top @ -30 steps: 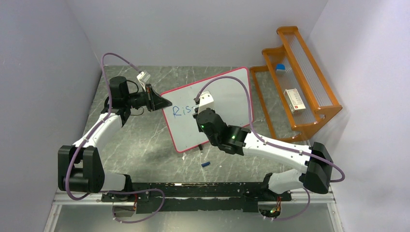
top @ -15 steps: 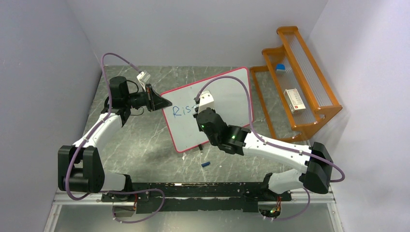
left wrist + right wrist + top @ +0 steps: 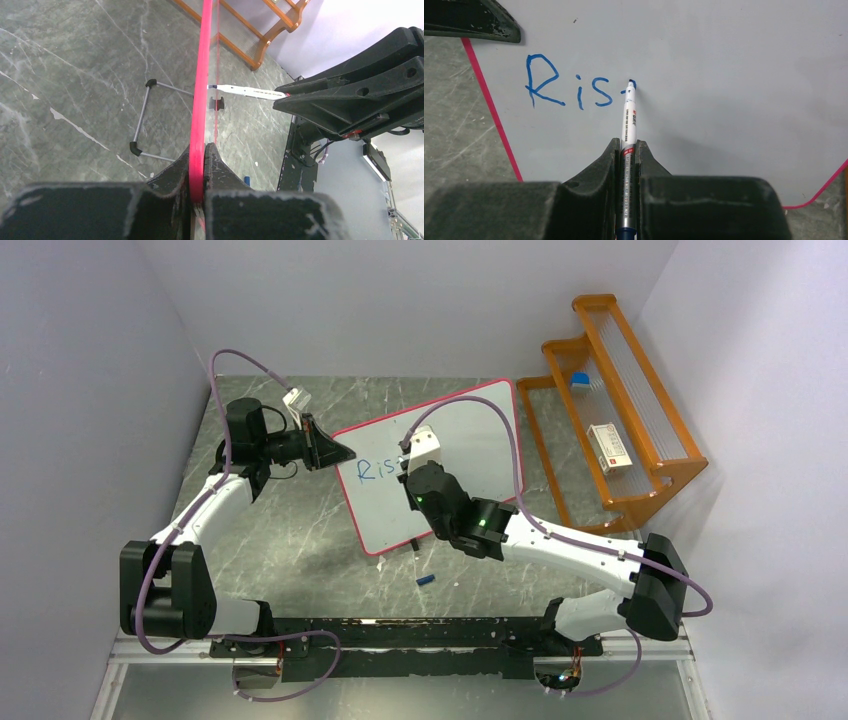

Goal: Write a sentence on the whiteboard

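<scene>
The whiteboard (image 3: 470, 455), white with a thin pink-red frame, stands tilted on the marble table. My left gripper (image 3: 345, 453) is shut on its left frame edge (image 3: 200, 150). My right gripper (image 3: 412, 472) is shut on a white marker (image 3: 628, 130) with its blue tip touching the board. The sentence (image 3: 574, 91) reads "Ris" in blue, with the first stroke of another letter at the marker's tip (image 3: 631, 85). It also shows in the top view (image 3: 376, 471). The marker shows in the left wrist view (image 3: 250, 91), its tip at the board face.
An orange rack (image 3: 610, 410) stands at the right with a white box (image 3: 609, 447) and a blue item (image 3: 580, 380). A blue marker cap (image 3: 426, 581) lies on the table in front of the board. A thin wire stand (image 3: 145, 120) sits behind the board.
My right gripper has shifted slightly up and left on the board with the marker. The left arm and the board have not moved.
</scene>
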Tool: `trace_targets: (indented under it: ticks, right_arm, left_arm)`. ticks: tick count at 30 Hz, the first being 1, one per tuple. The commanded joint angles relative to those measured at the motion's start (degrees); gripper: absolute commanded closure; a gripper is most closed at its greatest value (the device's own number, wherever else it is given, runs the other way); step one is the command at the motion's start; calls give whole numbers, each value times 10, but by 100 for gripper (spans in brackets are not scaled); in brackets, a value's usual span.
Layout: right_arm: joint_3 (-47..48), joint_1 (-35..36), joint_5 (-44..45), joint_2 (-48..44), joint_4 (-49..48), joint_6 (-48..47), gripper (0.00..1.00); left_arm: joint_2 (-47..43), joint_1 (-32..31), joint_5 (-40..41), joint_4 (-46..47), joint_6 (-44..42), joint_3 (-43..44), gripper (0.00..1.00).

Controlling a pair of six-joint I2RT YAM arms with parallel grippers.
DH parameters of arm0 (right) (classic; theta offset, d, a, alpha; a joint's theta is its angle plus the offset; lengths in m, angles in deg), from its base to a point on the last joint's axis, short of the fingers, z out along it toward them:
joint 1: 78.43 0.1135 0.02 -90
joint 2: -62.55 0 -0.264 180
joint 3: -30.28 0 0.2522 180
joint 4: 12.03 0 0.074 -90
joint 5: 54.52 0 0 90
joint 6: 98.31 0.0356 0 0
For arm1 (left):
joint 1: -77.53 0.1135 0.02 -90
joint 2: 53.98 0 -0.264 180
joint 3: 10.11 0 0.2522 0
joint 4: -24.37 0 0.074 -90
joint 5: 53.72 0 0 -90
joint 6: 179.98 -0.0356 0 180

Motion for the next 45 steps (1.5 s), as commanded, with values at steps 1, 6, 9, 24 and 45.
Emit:
trace_targets:
  ticks: [1, 6, 9, 24, 45]
  right_arm:
    - [12, -5, -19, 7, -16, -2, 100]
    - [8, -5, -23, 3, -11, 0, 100]
    - [8, -4, -27, 0, -3, 0, 100]
    - [-2, -1, -37, -5, 28, 11, 100]
    - [-20, -1, -4, -24, 62, 21, 100]
  left_arm:
    - [16, -18, 26, -47, -54, -10, 95]
    - [16, -18, 26, -48, -55, -10, 95]
    - [16, -18, 26, -48, -55, -10, 95]
    - [15, -18, 27, -51, -57, -9, 95]
    - [16, -18, 28, -51, -57, -9, 95]
